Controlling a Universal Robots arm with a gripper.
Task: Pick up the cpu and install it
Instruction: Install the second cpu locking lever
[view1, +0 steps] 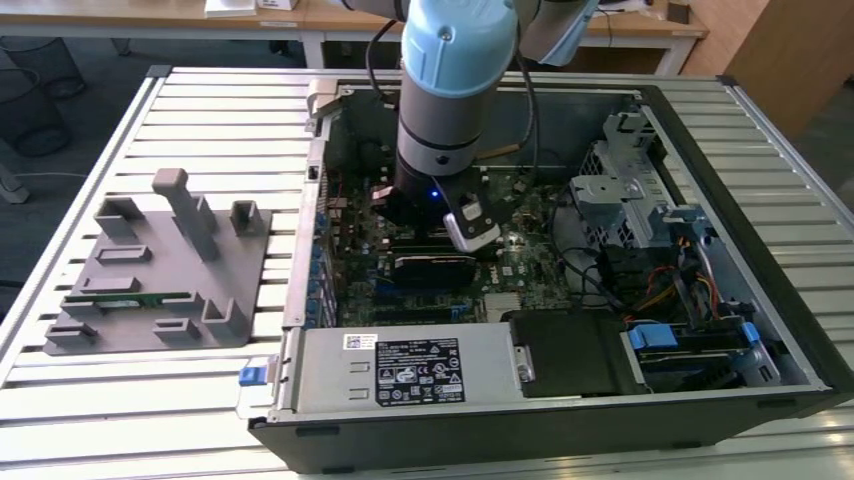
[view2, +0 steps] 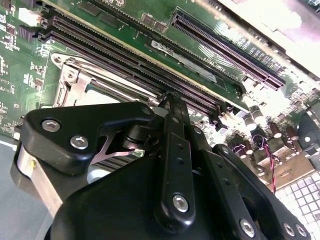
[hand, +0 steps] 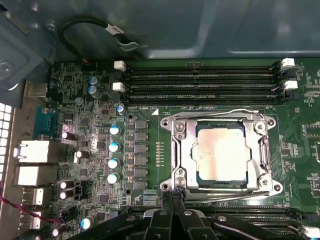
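Note:
The cpu (hand: 221, 155), a square chip with a shiny silver top, lies flat in the motherboard socket. The socket's metal frame (hand: 181, 150) is closed around its rim. In the first wrist view my gripper (hand: 172, 197) is shut with nothing between its fingers, and its tips are just off the socket frame's edge, beside the cpu. The second wrist view shows the same black fingers (view2: 172, 130) pressed together above the board, with a corner of the socket (view2: 75, 82) beyond them. In the exterior view the arm reaches down into the open computer case (view1: 747, 300), and the gripper (view1: 420, 225) hangs over the motherboard.
Black memory slots (hand: 200, 85) run along one side of the socket, and capacitors (hand: 114, 162) stand on another. A grey fixture tray (view1: 147, 270) holding a green memory stick (view1: 127, 297) sits at the exterior view's left. The power supply (view1: 400, 370), drive cage (view1: 627, 190) and cables crowd the case.

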